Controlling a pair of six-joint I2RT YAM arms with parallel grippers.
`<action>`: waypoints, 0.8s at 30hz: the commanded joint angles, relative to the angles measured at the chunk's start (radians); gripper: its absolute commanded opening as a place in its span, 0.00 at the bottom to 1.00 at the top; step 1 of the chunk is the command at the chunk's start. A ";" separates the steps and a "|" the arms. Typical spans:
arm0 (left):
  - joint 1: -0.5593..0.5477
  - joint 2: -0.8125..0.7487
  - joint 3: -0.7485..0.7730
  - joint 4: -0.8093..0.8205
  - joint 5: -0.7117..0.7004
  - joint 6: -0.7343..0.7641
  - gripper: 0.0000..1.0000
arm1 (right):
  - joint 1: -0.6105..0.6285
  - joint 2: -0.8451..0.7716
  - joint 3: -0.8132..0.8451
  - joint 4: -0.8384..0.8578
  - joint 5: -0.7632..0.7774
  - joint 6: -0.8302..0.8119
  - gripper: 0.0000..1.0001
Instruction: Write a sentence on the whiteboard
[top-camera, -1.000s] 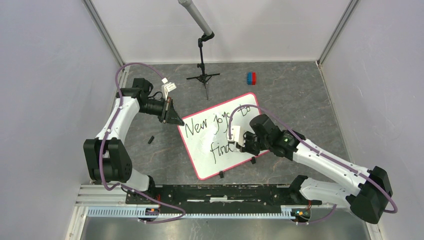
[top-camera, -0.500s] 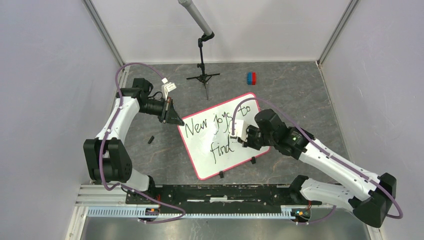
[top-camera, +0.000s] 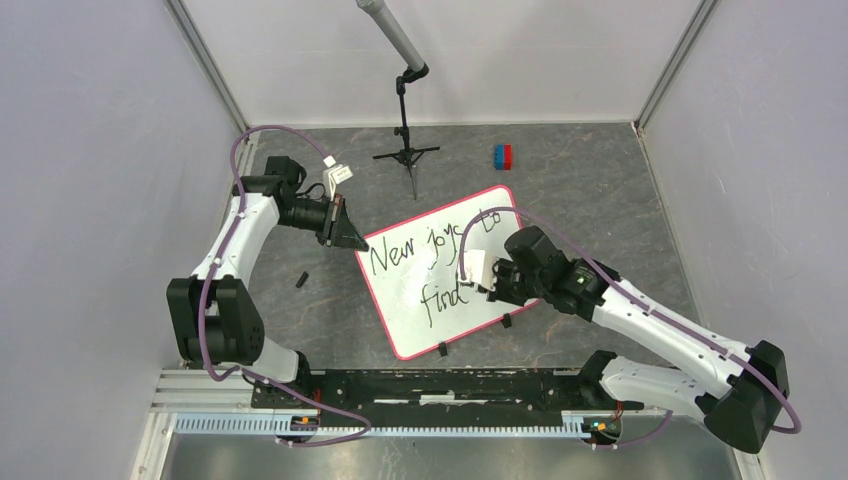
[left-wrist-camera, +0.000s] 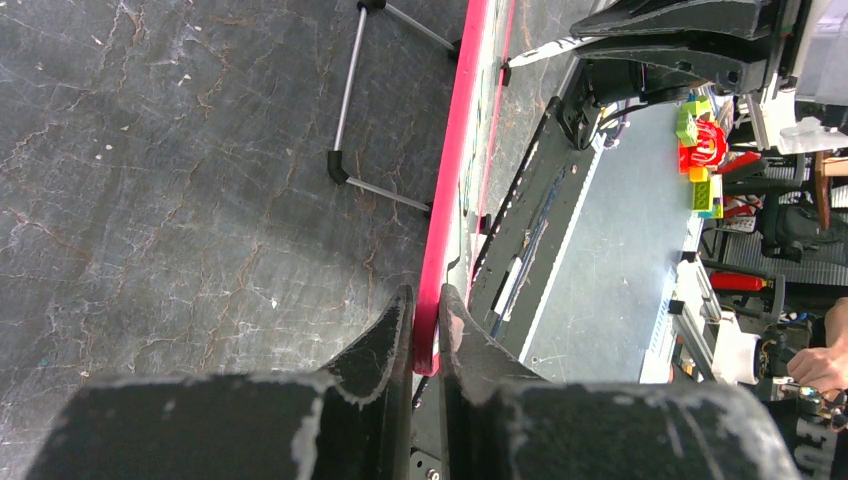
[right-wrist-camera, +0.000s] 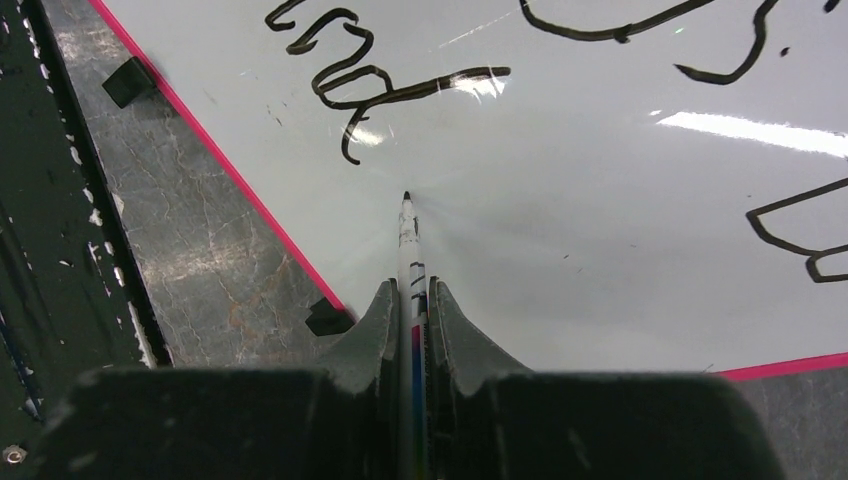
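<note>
The whiteboard (top-camera: 415, 325), white with a pink-red rim, lies tilted on the dark table. The sentence (top-camera: 405, 255) in black marker reads "New joys to find". My left gripper (top-camera: 352, 240) is shut on the board's far-left corner; the left wrist view shows the rim (left-wrist-camera: 455, 150) pinched between its fingers (left-wrist-camera: 427, 300). My right gripper (top-camera: 482, 288) hovers just right of "find", shut on a thin marker (right-wrist-camera: 409, 240). The marker's black tip points at bare whiteboard (right-wrist-camera: 600, 250) just past the final "d"; I cannot tell whether it touches.
A black tripod stand (top-camera: 405, 150) with a grey tube rises behind the board. A red and blue block (top-camera: 502, 156) lies at the back right. A small black piece (top-camera: 301, 280) lies left of the board. Black clips (top-camera: 442, 349) sit on its near rim.
My right gripper with the marker rose a little up the board, then came back down beside "find". The left gripper and the board have not moved.
</note>
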 joint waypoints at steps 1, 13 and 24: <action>-0.011 0.004 0.007 0.020 -0.061 0.009 0.02 | -0.002 0.009 -0.028 0.036 0.020 -0.009 0.00; -0.011 0.010 0.007 0.020 -0.065 0.010 0.02 | -0.002 0.031 -0.033 0.046 0.045 -0.002 0.00; -0.010 -0.026 0.028 0.020 -0.059 -0.006 0.43 | -0.002 0.024 0.142 -0.045 -0.050 -0.001 0.00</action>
